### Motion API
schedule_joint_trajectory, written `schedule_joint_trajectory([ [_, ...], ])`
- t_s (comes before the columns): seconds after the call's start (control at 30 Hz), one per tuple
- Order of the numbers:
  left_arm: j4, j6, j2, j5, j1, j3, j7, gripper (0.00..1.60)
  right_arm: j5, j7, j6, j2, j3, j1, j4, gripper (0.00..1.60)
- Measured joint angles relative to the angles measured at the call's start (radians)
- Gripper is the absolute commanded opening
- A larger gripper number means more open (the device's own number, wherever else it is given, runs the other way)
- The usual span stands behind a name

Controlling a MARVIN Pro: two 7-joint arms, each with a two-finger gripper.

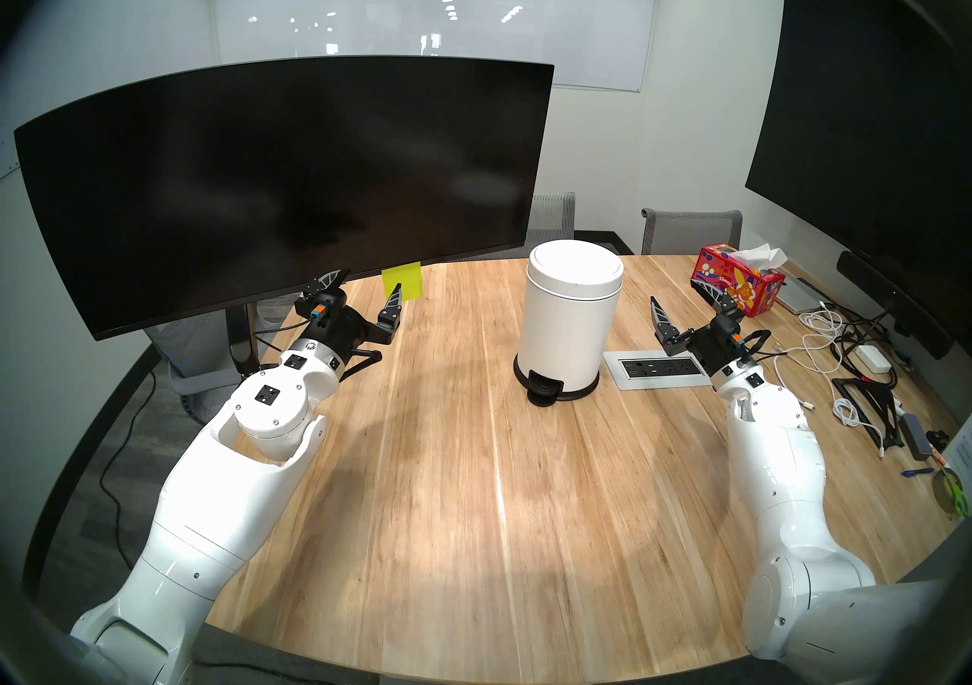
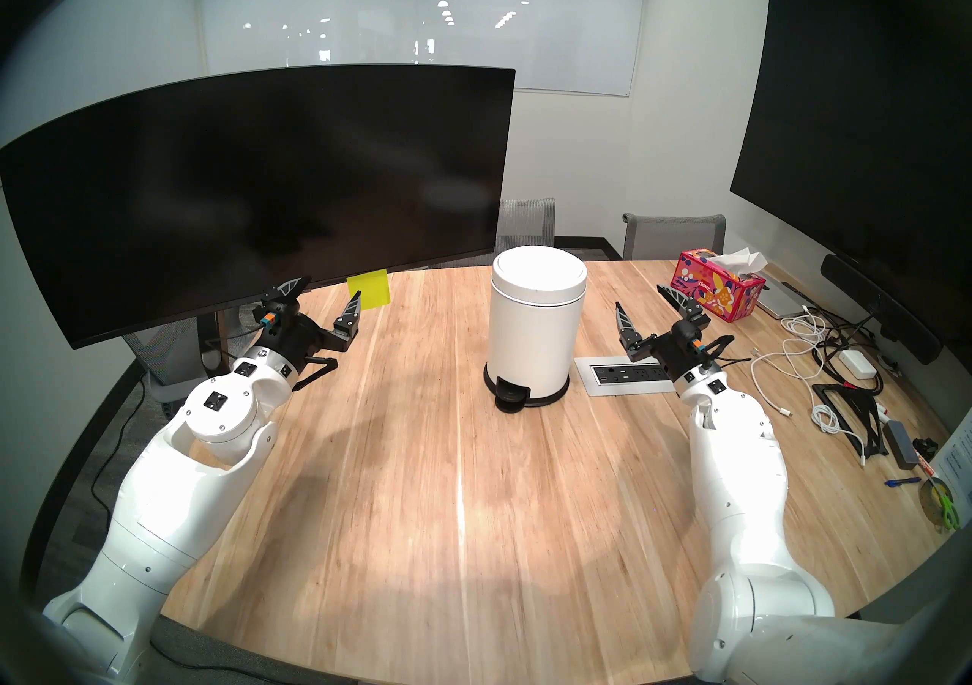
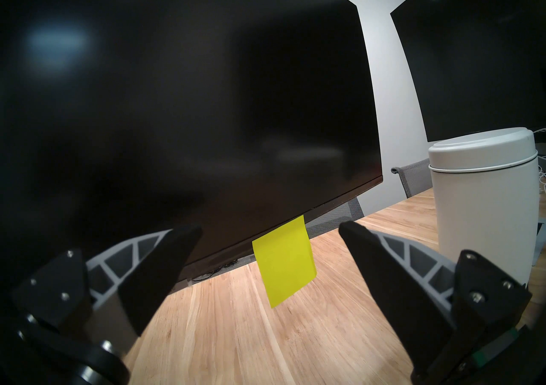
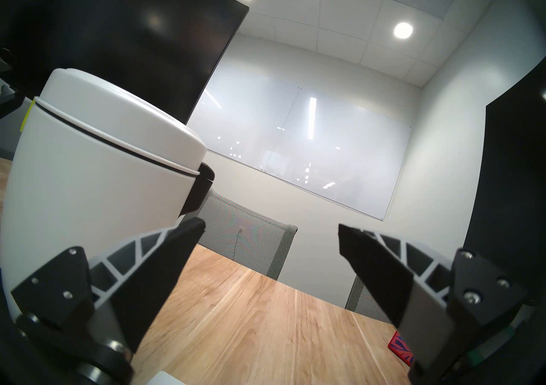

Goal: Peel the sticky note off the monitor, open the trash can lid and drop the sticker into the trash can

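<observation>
head pair: high, looking down over the table (image 1: 473, 458), near-identical, slightly offset sideways. left wrist: low, close to the monitor (image 3: 177, 94), facing its lower edge and the sticky note (image 3: 283, 260). right wrist: low, tilted upward beside the trash can (image 4: 97, 174). trash can shared by all four.

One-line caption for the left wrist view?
Open left tool faces the sticky note hanging from the monitor edge.

An office meeting room: wall whiteboard (image 1: 431, 5), wooden conference table (image 1: 473, 458), mesh chairs (image 1: 689, 232), wall screen (image 1: 868, 116).
</observation>
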Motion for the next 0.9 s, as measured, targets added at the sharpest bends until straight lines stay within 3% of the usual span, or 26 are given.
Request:
schedule_joint_trajectory([
  [0.9,0.0,0.0,0.007,-0.006,0.0,0.006,0.006,1.6,0.0,0.0,0.0,0.0,-0.001,0.0,0.0,1.6],
])
